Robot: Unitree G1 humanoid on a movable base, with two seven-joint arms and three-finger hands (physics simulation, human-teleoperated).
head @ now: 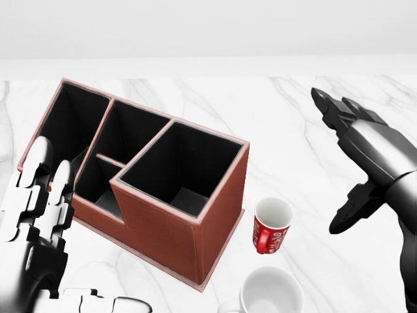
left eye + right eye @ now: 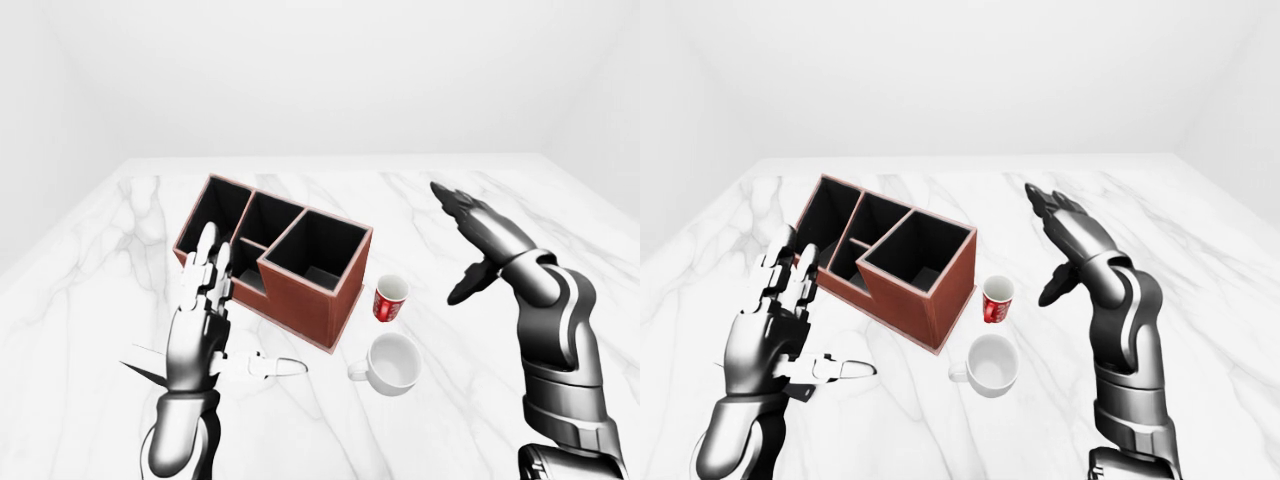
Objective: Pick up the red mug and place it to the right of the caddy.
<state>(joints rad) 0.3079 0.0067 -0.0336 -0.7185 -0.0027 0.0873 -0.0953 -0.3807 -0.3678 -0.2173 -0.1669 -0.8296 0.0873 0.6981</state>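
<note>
In the left-eye view, the right hand (image 2: 478, 240) is being held raised and spread, fingers extended, grasping nothing, well to the right of the mug (image 2: 389, 298). The mug is standing upright on the table (image 2: 450, 400), just beside the right near corner of the caddy (image 2: 275, 258). The left hand (image 2: 203, 305) is likewise being held flat and released, at the caddy's left near side. A white cup (image 2: 393, 362) is sitting just near of the mug, apart from it.

In the head view, the mug (image 1: 272, 225) is shown with its handle turned toward the near left, but no grasp is needed, the mug being already placed to the right of the caddy. The hand (image 1: 355, 156) should be kept clear of the mug, and the white cup (image 1: 270, 293) should be kept clear of the wrist. White markings are printed on the red wall; they are perhaps script or swirls, and no word can be read.

In the right-eye view, open marble is lying to the right of the mug (image 2: 996, 299), and no further set-down is needed.
</note>
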